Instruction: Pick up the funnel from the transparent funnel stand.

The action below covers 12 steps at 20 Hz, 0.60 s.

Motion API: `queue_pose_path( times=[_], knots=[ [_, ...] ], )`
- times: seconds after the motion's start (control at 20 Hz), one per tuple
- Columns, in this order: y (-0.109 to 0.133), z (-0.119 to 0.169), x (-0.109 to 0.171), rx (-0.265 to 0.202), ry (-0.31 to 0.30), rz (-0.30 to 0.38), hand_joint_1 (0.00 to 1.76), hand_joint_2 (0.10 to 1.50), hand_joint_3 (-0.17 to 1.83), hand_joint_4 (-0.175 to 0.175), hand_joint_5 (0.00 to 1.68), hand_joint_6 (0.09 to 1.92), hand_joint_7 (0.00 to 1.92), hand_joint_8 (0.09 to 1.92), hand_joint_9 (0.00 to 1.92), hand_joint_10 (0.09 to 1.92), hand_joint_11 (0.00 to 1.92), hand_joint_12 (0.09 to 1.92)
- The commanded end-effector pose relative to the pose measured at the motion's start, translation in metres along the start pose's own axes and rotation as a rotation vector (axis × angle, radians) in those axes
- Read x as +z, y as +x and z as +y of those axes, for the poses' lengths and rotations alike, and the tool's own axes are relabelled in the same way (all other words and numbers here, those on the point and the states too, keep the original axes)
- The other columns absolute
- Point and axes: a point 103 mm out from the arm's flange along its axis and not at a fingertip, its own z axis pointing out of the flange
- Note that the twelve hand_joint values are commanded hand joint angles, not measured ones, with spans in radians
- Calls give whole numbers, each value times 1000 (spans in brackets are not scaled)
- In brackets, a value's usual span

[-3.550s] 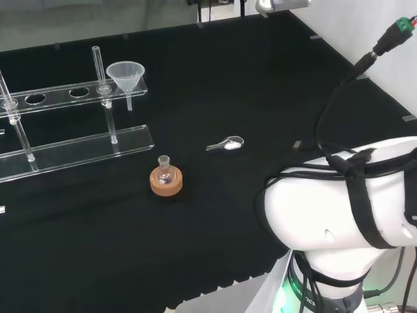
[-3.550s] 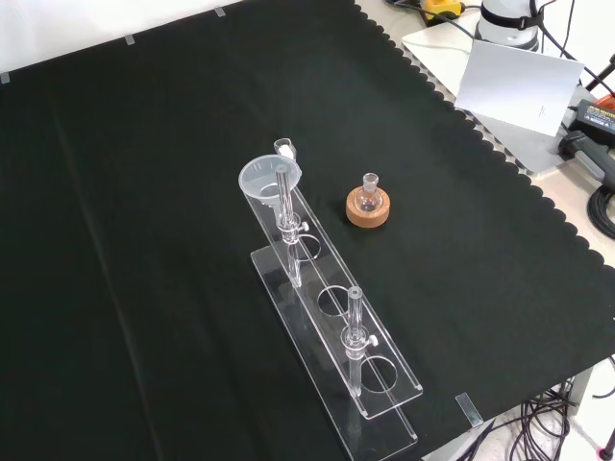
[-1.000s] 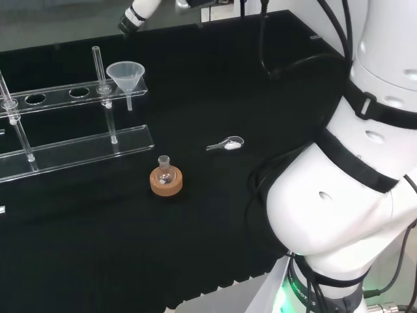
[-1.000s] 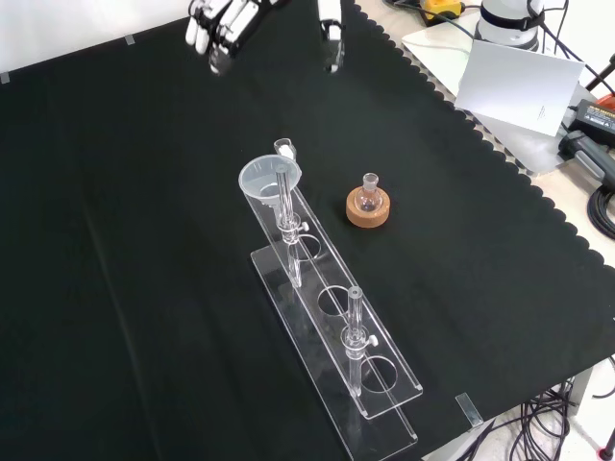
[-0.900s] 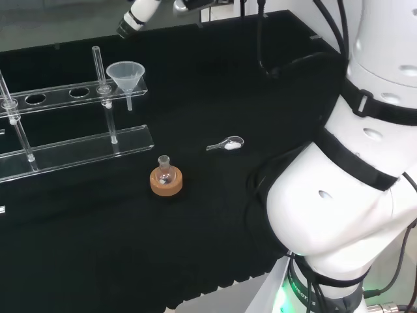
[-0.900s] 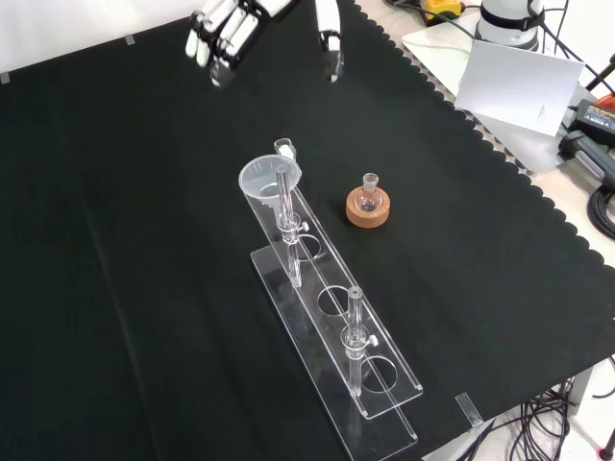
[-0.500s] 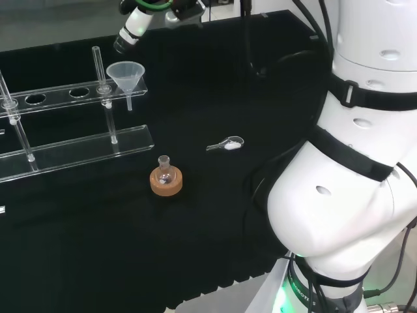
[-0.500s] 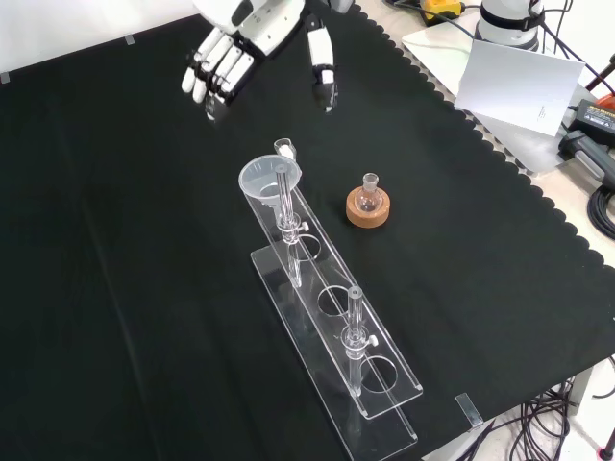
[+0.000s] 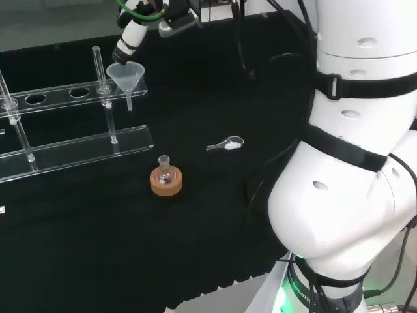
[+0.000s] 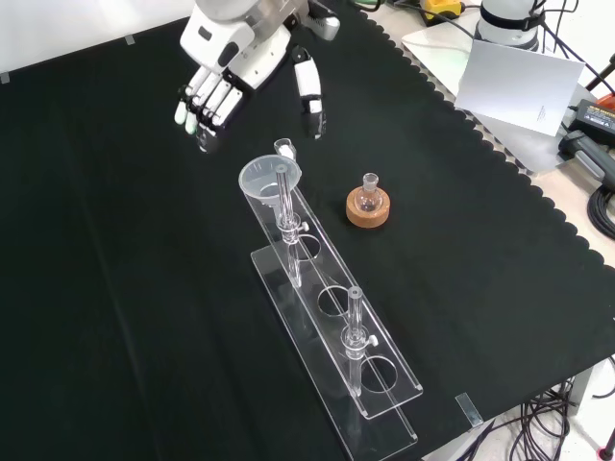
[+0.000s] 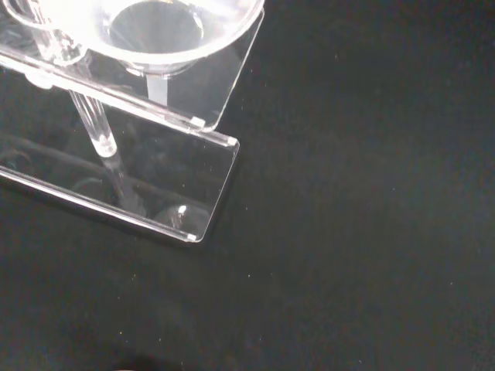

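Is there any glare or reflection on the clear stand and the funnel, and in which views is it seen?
Wrist view: the funnel shows bright highlights on its rim, and the stand has shining edges. Front view: the funnel looks milky against the black cloth. Head view: the stand's lower shelf reflects pale light.

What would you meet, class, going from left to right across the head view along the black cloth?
Clear plastic funnel stand → clear cone-shaped funnel → small round glass flask on a cork ring → small clear scoop → white arm link.
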Motion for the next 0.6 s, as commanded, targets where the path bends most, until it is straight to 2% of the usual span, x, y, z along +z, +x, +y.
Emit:
queue_pose_path(
  times=[0.05, 0.6],
  knots=[
    [5, 5, 6, 1, 44, -12, 448, 651, 11, -40, 0, 87, 59, 491, 0, 443, 0, 177],
    [12, 6, 7, 8, 65, -13, 445, 656, 11, -39, 0, 87, 43, 492, 0, 413, 0, 149]
  ],
)
